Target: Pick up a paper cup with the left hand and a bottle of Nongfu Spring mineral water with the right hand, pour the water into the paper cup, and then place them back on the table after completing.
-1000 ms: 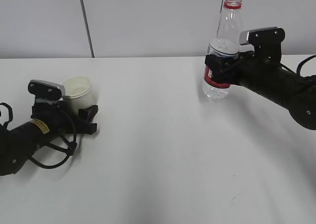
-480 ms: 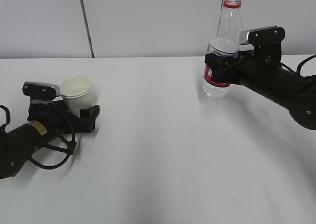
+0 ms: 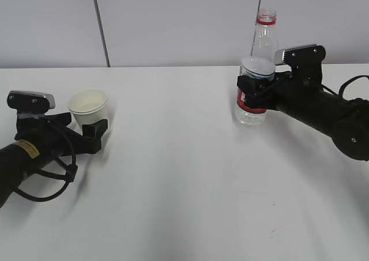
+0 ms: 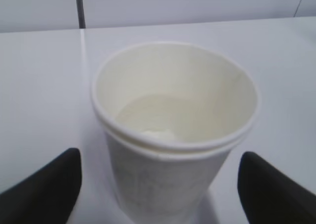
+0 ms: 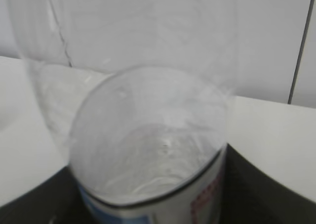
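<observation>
A white paper cup (image 3: 87, 107) stands upright on the white table (image 3: 184, 180) at the left, with water in it. My left gripper (image 3: 82, 127) is open, one finger on each side of the cup's lower part. In the left wrist view the cup (image 4: 173, 135) stands between the two black fingertips (image 4: 49, 182) with a gap on each side. My right gripper (image 3: 252, 95) is shut on the red label of a clear, uncapped water bottle (image 3: 256, 59), held upright with its base a little above the table. The bottle (image 5: 148, 135) fills the right wrist view.
A grey panelled wall (image 3: 184, 25) runs along the table's far edge. White tabletop lies between the two arms and toward the front. Black cables (image 3: 49, 174) loop beside the left arm.
My left arm has drawn back to the left, leaving the cup standing where it was. My right gripper has lowered the bottle a little.
</observation>
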You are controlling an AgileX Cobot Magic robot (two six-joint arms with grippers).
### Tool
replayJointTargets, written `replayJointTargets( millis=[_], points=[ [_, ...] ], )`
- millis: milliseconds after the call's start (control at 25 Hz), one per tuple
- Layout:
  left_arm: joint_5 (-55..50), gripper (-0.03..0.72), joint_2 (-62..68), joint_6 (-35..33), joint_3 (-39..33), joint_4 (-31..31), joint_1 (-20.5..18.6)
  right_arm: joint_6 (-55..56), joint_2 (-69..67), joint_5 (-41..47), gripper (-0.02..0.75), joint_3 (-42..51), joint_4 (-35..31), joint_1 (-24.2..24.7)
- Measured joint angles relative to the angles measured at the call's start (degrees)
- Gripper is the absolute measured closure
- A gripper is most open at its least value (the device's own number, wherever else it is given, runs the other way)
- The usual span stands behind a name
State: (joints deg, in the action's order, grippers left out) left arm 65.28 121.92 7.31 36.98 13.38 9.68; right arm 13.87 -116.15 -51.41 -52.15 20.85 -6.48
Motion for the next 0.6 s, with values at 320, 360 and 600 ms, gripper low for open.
replayJointTargets(
  millis=[320,360,600],
  points=[
    [-0.1,0.099,-3.6,0.0,-5.4,0.1,0.0,0.0,-3.3,-1.0,0.307,0.0,-0.2,0.0],
    [0.0,0.099,-4.4,0.0,-6.1,0.1,0.0,0.0,-3.9,-1.4,0.307,0.0,-0.4,0.0],
    [0.0,0.1,-7.8,0.0,-8.9,0.1,0.0,-0.4,-5.9,-4.9,0.307,-0.1,-0.6,0.0]
  ],
)
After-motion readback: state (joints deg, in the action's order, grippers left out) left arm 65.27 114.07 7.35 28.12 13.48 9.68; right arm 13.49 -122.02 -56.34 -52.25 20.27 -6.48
